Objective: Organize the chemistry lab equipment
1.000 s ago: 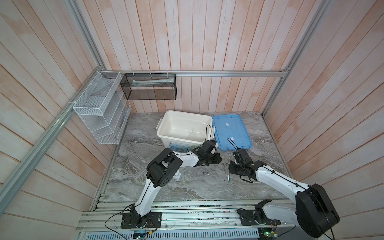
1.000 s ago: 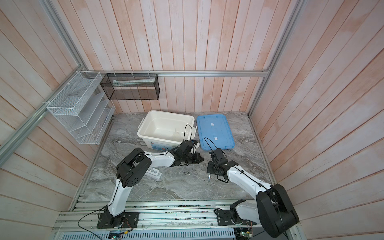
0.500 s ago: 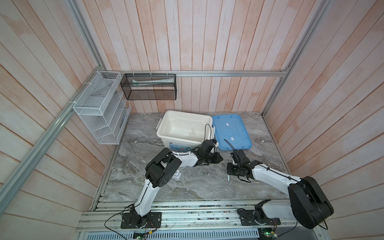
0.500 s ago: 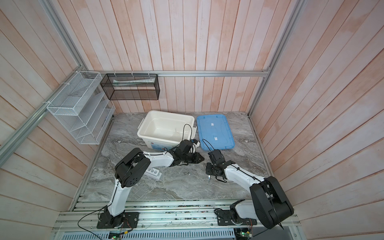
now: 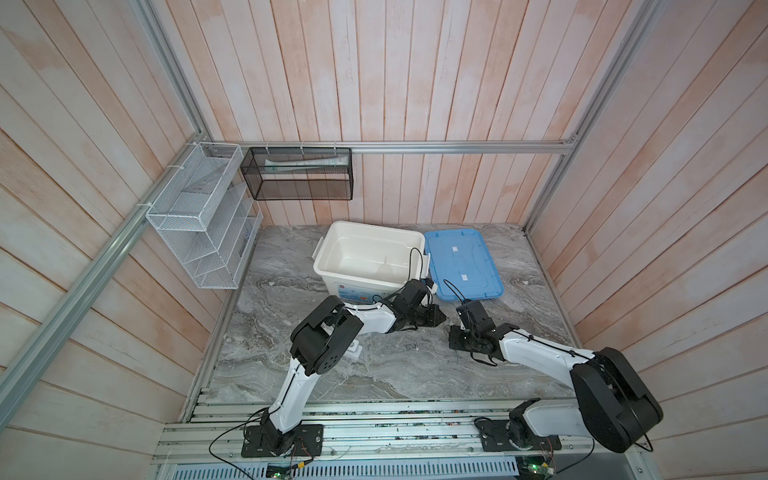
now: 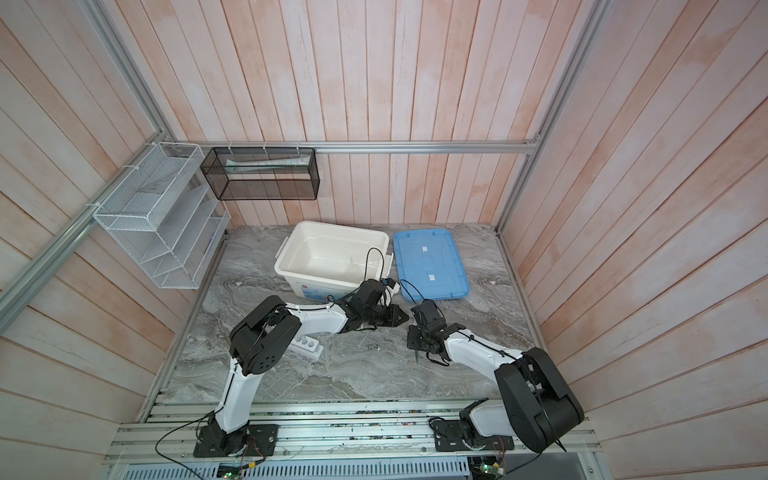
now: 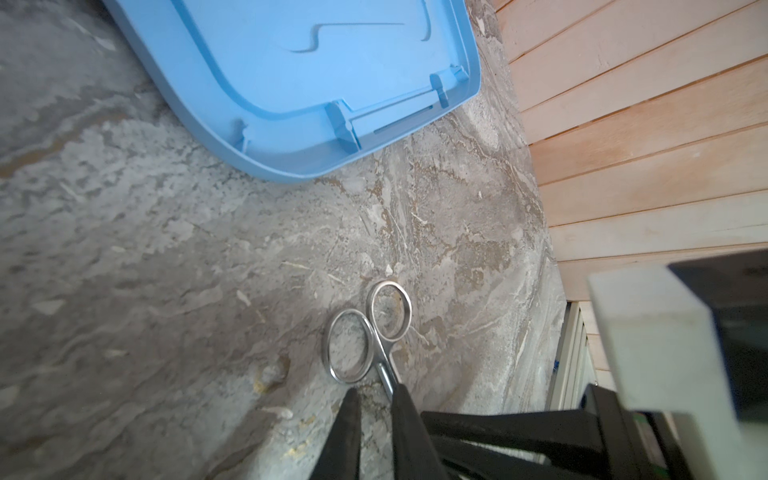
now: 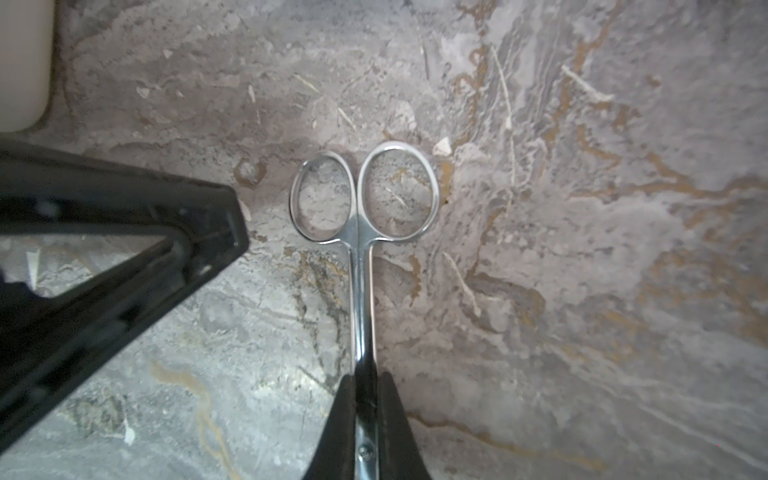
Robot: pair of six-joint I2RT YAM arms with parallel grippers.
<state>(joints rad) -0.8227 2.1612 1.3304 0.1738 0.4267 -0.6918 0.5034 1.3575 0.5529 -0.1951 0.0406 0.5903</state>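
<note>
Before the bin (image 5: 357,289), off the corner that meets the lid (image 5: 461,262), we find the scissors (image 8: 362,291) low over the stone table (image 5: 395,374). We cannot tell whether they rest on it or hang just above it.

Our right gripper (image 8: 365,382) is clamped on the scissors' shank close to the pivot screw, with both rings pointing away from the wrist.

Our left gripper (image 7: 376,395) sits just beside those rings on the bin's side and does not touch them. Its fingers (image 7: 347,419) stand a narrow gap apart, and only bare stone shows between them. In both top views the two grippers lie near each other, the left one (image 6: 399,318) between the bin and the right one (image 6: 415,334).

We see the lid lying flat, rim up, just beside the bin.

We see the rack (image 6: 309,347) in front of the bin too, well apart from it and away from the lid's side. It is partly hidden behind our left arm's elbow, and three of its holes show in a top view.
</note>
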